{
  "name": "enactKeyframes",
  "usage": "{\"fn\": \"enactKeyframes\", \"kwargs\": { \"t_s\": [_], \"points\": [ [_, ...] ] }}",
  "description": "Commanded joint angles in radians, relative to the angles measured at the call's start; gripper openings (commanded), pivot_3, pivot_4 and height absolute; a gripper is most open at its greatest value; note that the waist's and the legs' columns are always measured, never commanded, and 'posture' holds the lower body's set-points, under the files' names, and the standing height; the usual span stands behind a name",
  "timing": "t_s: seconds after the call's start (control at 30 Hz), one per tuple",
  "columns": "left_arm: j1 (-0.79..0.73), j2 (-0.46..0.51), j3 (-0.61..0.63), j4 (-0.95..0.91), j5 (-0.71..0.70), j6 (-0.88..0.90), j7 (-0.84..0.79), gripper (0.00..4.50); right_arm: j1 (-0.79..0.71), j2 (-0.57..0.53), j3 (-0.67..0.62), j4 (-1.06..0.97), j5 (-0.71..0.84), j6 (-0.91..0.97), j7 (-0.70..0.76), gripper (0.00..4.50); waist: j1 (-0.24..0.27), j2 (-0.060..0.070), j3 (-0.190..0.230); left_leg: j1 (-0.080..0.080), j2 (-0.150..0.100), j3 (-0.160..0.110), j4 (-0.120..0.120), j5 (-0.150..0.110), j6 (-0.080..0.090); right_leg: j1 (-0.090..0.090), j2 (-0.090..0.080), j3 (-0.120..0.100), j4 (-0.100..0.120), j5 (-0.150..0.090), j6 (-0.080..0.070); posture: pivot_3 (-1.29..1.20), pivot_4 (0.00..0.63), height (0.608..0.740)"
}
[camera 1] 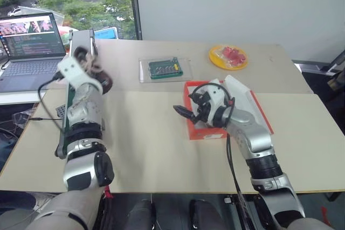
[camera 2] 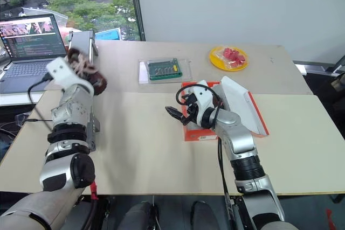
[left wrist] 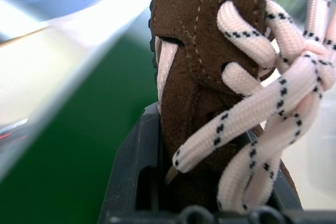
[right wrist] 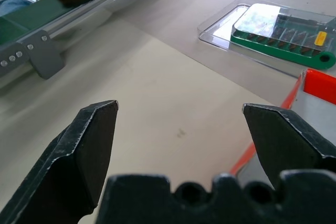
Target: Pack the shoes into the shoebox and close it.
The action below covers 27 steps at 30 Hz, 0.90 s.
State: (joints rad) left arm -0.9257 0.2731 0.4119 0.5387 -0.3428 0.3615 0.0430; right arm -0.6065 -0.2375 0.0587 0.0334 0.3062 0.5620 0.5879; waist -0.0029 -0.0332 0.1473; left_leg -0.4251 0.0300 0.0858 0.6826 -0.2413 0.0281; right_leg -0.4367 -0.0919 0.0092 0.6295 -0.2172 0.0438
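At the left of the bench point(camera 1: 156, 149), one brown shoe point(left wrist: 210, 66) is held clear of the surface by the left gripper point(camera 2: 86, 74), fingers pinched on the suede upper beside the laces point(left wrist: 273, 108). The suede is judged soft and light, likely to sag or swing; a hold at the collar or heel would be judged firmer than one on the loose laces. Centre-right, the right gripper point(right wrist: 178, 129) hovers with fingers spread wide and empty, just beside the open red shoebox point(camera 1: 190, 112). The box interior is largely hidden behind the right arm; the second shoe cannot be made out.
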Motion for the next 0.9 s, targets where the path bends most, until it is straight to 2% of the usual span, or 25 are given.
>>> {"fn": "enactKeyframes", "kwargs": {
  "t_s": [0.03, 0.23, 0.3, 0.37, 0.57, 0.9],
  "points": [
    [0.024, -0.033, -0.087, -0.198, -0.127, 0.125, -0.218, 0.85, -0.074, 0.040, -0.174, -0.036, 0.147, 0.092, -0.083, 4.50, 0.000, 0.000, 0.000, 0.000, 0.000, 0.000, 0.000, 0.000, 0.000, 0.000, 0.000, 0.000, 0.000, 0.000, 0.000, 0.00, 0.150, 0.740],
    [0.085, -0.092, -0.132, -0.332, -0.288, 0.319, -0.351, 0.85, -0.147, 0.076, -0.377, -0.013, 0.368, 0.269, -0.202, 4.50, -0.015, 0.000, 0.000, 0.002, 0.001, -0.002, 0.000, 0.000, 0.000, 0.001, 0.001, 0.002, 0.000, 0.000, 0.000, 0.00, 0.150, 0.740],
    [0.121, -0.074, -0.230, -0.400, -0.260, 0.354, -0.417, 0.85, -0.167, 0.102, -0.471, 0.011, 0.470, 0.350, -0.290, 4.50, -0.018, 0.000, 0.000, 0.002, 0.001, -0.004, 0.000, 0.000, 0.000, 0.000, 0.001, 0.003, 0.001, 0.000, 0.000, 0.00, 0.150, 0.740],
    [0.142, -0.072, -0.271, -0.444, -0.263, 0.387, -0.443, 0.85, -0.170, 0.125, -0.535, 0.027, 0.546, 0.427, -0.367, 4.50, -0.018, 0.000, 0.000, 0.002, 0.001, -0.004, -0.001, 0.000, 0.000, 0.000, 0.001, 0.004, 0.001, 0.000, 0.000, 0.00, 0.150, 0.740],
    [0.159, -0.094, -0.312, -0.514, -0.309, 0.460, -0.488, 0.85, -0.128, 0.168, -0.594, -0.018, 0.680, 0.502, -0.472, 4.50, -0.015, 0.000, 0.000, 0.002, 0.001, -0.004, -0.001, -0.002, 0.003, 0.000, 0.001, 0.004, 0.001, 0.000, 0.000, 0.00, 0.150, 0.740],
    [0.156, -0.146, -0.347, -0.504, -0.305, 0.472, -0.502, 0.85, -0.119, 0.158, -0.576, -0.037, 0.752, 0.496, -0.535, 4.50, -0.015, 0.000, 0.000, 0.002, 0.001, -0.004, 0.000, -0.002, 0.004, 0.000, 0.001, 0.004, 0.000, 0.000, 0.000, 0.00, 0.150, 0.740]
  ]
}}
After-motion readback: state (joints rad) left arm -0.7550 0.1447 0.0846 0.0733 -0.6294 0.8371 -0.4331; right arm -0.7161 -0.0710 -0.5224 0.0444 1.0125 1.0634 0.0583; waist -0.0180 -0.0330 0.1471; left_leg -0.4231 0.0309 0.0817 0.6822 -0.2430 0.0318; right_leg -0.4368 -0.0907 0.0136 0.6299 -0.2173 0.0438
